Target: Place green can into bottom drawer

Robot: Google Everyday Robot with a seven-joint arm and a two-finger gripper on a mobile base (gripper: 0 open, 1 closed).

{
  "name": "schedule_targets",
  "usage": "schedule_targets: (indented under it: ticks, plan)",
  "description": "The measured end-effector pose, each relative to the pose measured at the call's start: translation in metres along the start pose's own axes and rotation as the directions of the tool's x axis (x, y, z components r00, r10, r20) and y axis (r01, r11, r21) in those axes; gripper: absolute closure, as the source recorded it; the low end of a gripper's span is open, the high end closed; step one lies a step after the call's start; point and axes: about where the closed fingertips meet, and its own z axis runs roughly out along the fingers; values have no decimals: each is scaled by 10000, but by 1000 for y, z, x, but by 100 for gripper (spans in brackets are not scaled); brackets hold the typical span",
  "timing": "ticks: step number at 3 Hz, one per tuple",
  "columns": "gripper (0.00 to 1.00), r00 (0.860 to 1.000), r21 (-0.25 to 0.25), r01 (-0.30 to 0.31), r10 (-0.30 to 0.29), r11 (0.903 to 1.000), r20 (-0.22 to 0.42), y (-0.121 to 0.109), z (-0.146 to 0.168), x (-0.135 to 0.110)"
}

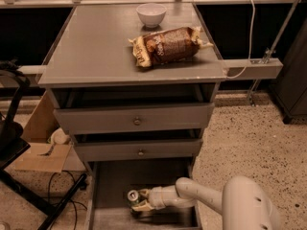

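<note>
The gripper (142, 204) sat low inside the bottom drawer (111, 183), fingers clasped on the green can (133, 196); release was not yet done.

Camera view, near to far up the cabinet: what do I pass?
In the bottom drawer, the claw gripping the green can → middle drawer knob → top drawer knob → brown snack bag → white bowl.
</note>
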Motion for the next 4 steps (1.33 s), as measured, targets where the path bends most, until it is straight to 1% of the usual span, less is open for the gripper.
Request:
schedule_targets:
  ticks: [1,2,3,4]
  plan:
    - [73,10000,-1,0,0,10000,0,0,0,0]
    - [51,10000,-1,0,0,10000,0,0,0,0]
    - [20,10000,-2,0,0,10000,1,0,0,0]
    - [0,10000,-3,-1,1,10000,1,0,0,0]
